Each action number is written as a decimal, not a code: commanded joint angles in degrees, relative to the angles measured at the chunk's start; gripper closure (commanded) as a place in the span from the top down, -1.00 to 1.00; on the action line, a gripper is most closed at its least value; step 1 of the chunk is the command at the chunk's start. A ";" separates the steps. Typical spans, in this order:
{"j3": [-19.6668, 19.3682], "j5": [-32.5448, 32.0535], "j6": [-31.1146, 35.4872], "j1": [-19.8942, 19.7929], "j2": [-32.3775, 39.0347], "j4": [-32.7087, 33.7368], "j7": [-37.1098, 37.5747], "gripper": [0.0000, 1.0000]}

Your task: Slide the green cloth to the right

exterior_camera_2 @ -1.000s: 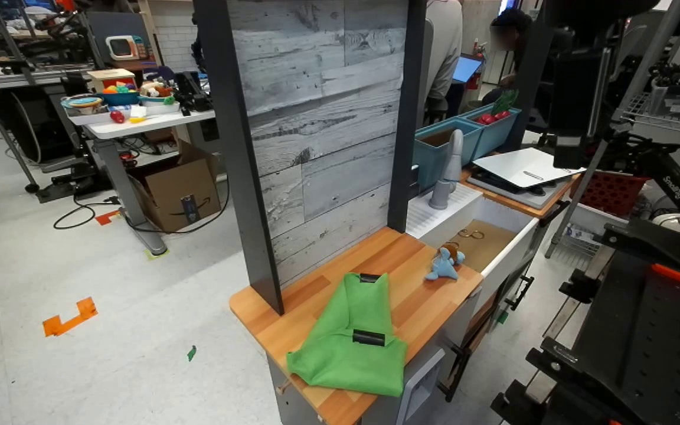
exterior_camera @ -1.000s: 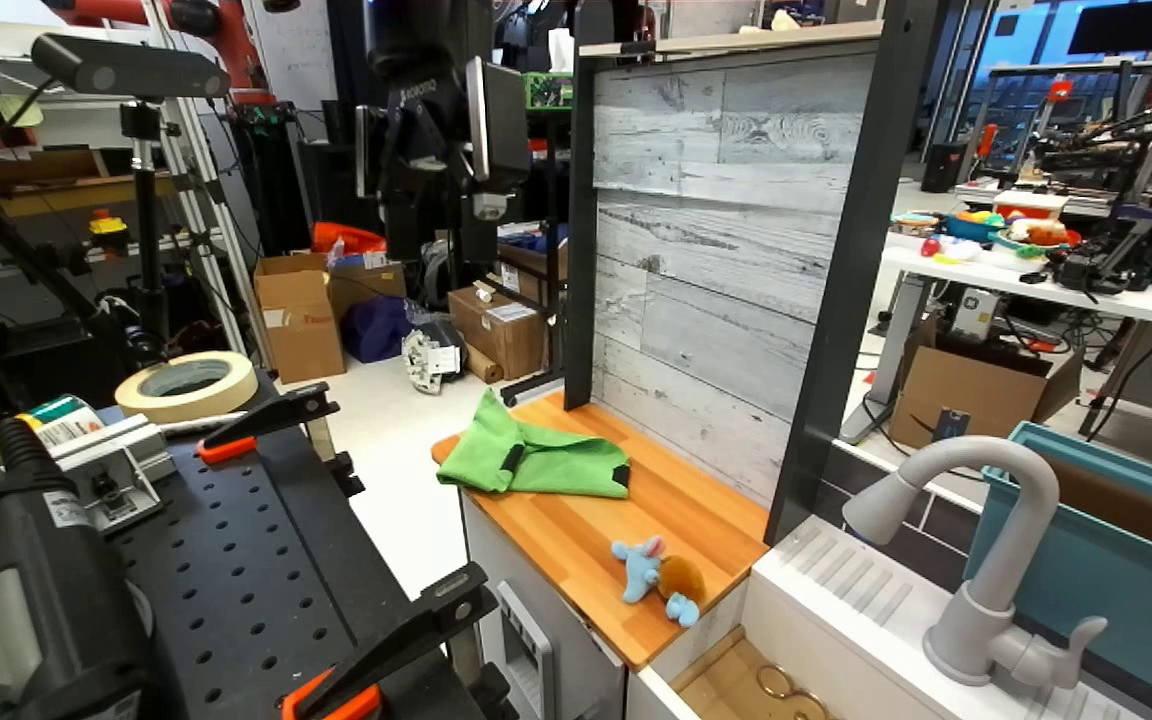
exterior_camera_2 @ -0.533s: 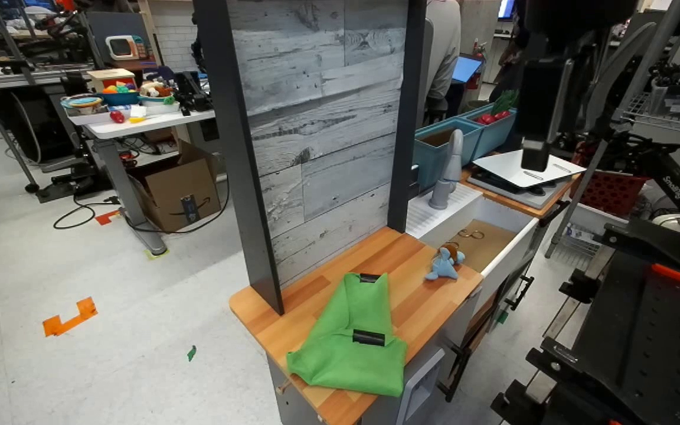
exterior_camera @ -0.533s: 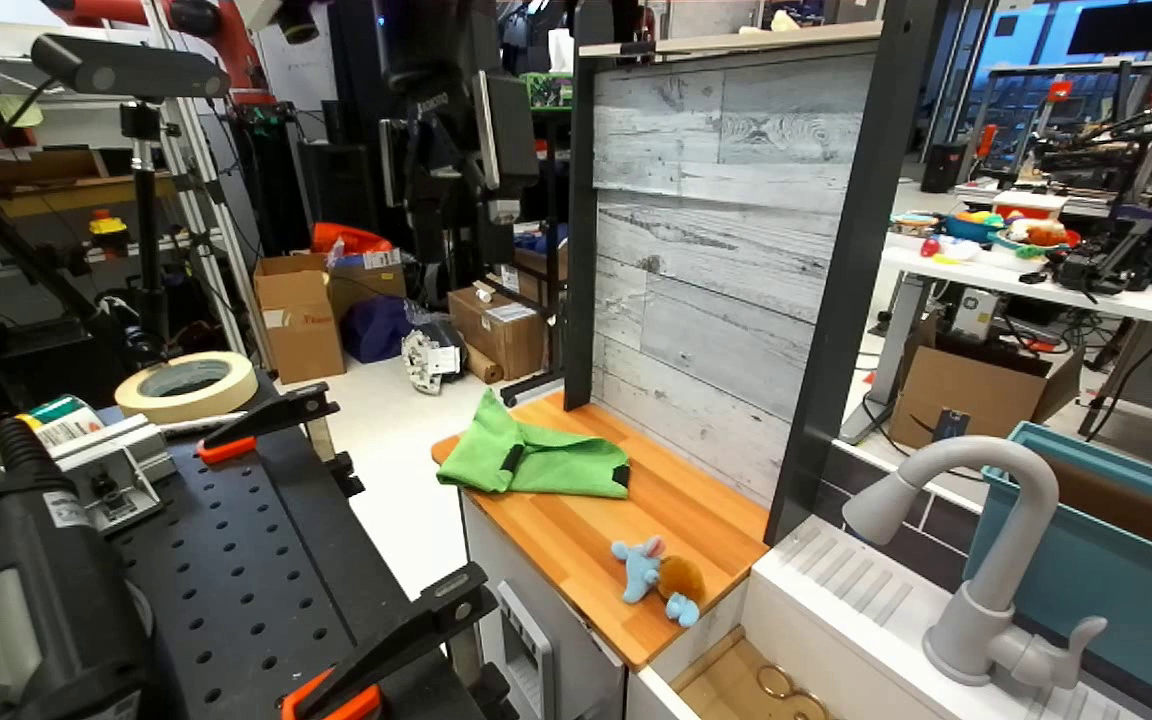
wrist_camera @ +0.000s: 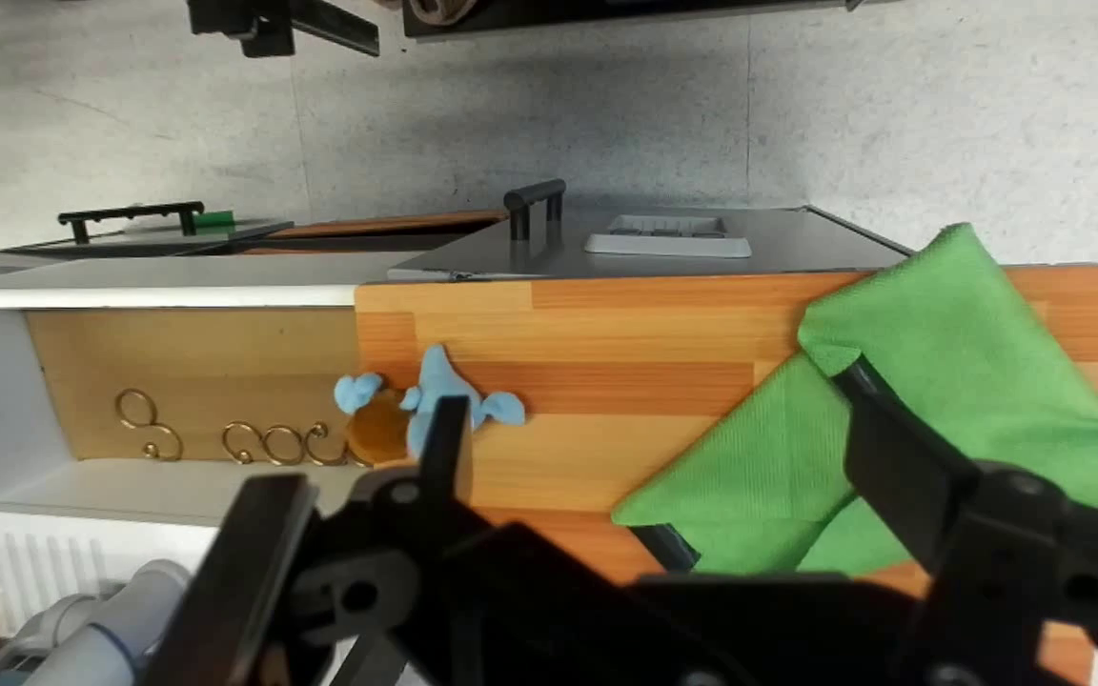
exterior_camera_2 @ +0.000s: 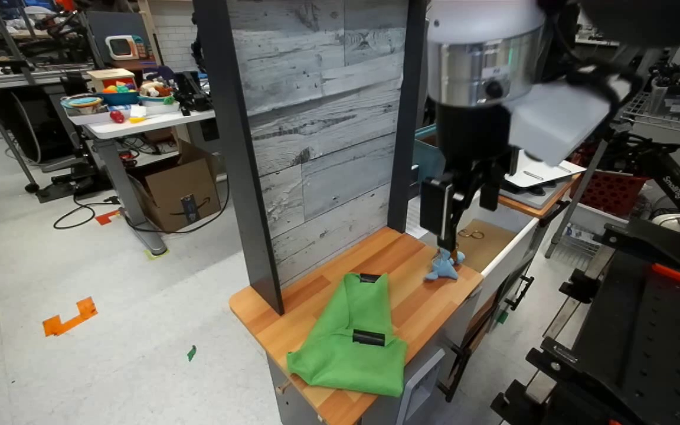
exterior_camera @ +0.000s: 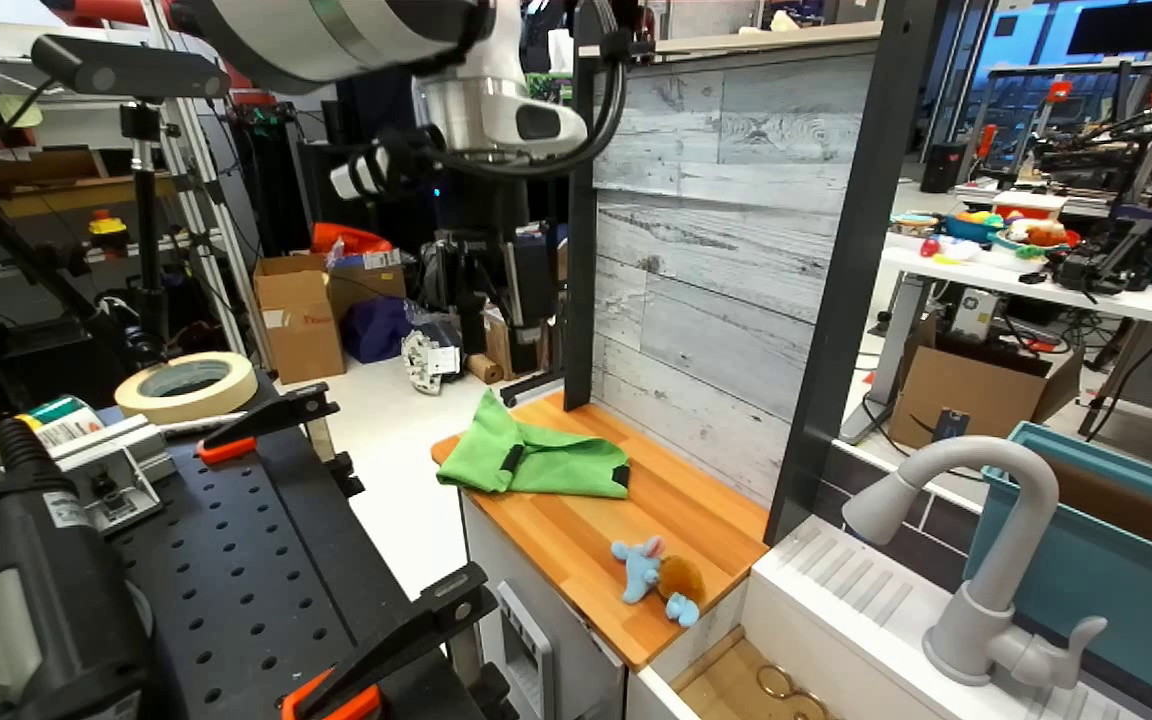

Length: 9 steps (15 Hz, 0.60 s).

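The green cloth [exterior_camera: 541, 462] lies rumpled and folded on the wooden counter [exterior_camera: 706, 500] at its end away from the sink. It has black strips at its edges. It also shows in an exterior view [exterior_camera_2: 358, 369] and in the wrist view [wrist_camera: 978, 333], where it sits to the right, partly hidden by a finger. My gripper [wrist_camera: 654, 429] is open and empty, pointing down above the counter with its fingers well apart. In an exterior view the gripper [exterior_camera_2: 468, 227] appears in front of the sink side; it hangs above a small plush toy and apart from the cloth.
A small blue and brown plush toy [exterior_camera: 642, 575] lies on the counter near the sink. A grey wood-pattern panel [exterior_camera: 716, 260] stands along the back edge. A grey tap [exterior_camera: 996, 560] and white sink [exterior_camera: 856, 620] adjoin the counter. A black perforated table [exterior_camera: 236, 580] with clamps stands opposite.
The arm and gripper have come down and in over the counter, with more of the arm showing. The cloth and plush toy have not moved.
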 commanded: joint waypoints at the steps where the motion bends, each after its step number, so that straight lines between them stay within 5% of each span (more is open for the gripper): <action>1: -2.57 1.99 1.89 3.05 11.86 8.80 -3.65 1.00; 9: -2.45 8.30 6.62 5.14 26.84 20.92 -13.60 1.00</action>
